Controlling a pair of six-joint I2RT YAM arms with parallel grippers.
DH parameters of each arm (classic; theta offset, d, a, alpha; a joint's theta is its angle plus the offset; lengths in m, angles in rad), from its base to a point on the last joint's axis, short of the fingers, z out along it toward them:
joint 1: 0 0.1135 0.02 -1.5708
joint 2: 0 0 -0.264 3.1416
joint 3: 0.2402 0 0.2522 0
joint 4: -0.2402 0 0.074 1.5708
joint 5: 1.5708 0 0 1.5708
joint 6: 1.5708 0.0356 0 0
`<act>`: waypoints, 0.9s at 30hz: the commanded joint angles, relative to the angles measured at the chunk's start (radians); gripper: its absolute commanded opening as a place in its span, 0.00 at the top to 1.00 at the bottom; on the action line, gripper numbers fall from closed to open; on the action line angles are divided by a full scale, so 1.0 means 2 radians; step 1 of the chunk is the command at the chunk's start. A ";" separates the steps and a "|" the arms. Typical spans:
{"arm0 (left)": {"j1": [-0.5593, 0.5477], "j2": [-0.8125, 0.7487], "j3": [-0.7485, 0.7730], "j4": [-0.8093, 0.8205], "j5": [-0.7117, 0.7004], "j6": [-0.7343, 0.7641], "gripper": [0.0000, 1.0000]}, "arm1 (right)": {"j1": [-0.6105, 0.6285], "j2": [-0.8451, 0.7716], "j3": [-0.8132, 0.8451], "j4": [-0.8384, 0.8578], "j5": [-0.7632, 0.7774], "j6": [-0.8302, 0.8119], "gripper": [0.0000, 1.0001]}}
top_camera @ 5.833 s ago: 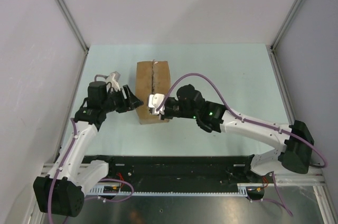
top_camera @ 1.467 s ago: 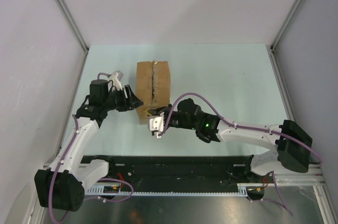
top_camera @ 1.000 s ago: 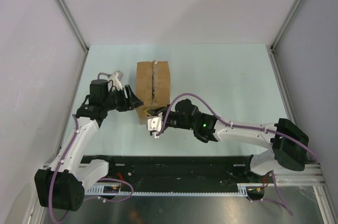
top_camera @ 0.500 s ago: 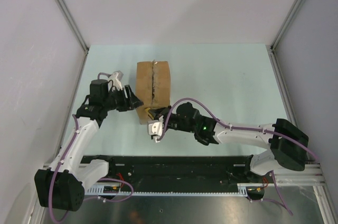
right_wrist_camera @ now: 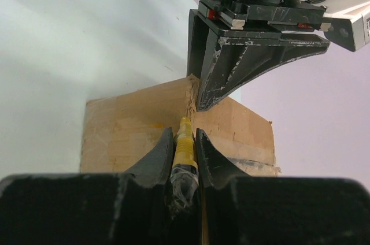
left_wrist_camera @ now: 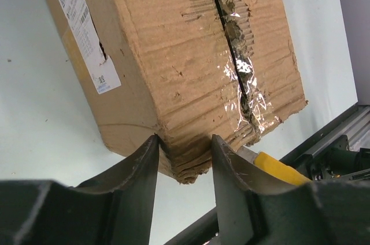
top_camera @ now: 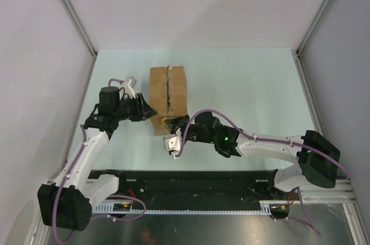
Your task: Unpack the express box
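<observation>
— Arms first: how do they sit?

— The left arm (top_camera: 85,147) rises from its base at the near left, elbow bent, wrist turned rightward so that the left gripper (top_camera: 150,112) meets the near left corner of the box. The right arm (top_camera: 272,144) stretches low and long across from the near right, bringing the right gripper (top_camera: 169,123) to the near end of the same box.

— Which box, and where?

— A brown, rectangular, corrugated cardboard express box (top_camera: 168,86). It lies on the pale green tabletop (top_camera: 243,83), left of centre, its long side running away from the bases. The top flaps are down, meeting at a centre seam (left_wrist_camera: 224,31) with torn clear tape along it.

— The count?

— Two arms, two grippers, one box, one white printed label (left_wrist_camera: 81,31) on the side face toward the left arm, and one slim yellow utility knife (right_wrist_camera: 184,141).

— And the fingers?

— The left fingers (left_wrist_camera: 141,170) stand apart with the box's near corner between them, one by the labelled side and the other over the top face. Both tips seem to lie against the cardboard, but I cannot tell whether they squeeze it. The right fingers (right_wrist_camera: 159,155) are drawn close together, clamped on the knife's yellow handle. The knife points forward out of them, its tip at the top edge of the box's near end, just beside the left gripper's tips.
</observation>
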 commanded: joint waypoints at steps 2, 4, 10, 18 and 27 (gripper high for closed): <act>0.003 0.010 -0.014 -0.025 -0.048 0.039 0.64 | -0.032 -0.028 -0.009 -0.051 0.066 -0.029 1.00; 0.003 0.009 -0.013 -0.025 -0.055 0.045 0.66 | -0.035 -0.033 -0.012 -0.060 0.070 -0.031 1.00; 0.000 0.002 -0.018 -0.025 -0.084 0.064 0.68 | -0.044 -0.054 -0.017 -0.094 0.077 -0.041 1.00; -0.019 0.029 -0.008 -0.025 -0.071 0.066 0.67 | -0.051 -0.072 -0.025 -0.105 0.082 -0.045 1.00; -0.019 -0.046 0.038 -0.027 -0.096 0.039 0.46 | -0.029 -0.046 -0.025 -0.041 0.077 -0.004 1.00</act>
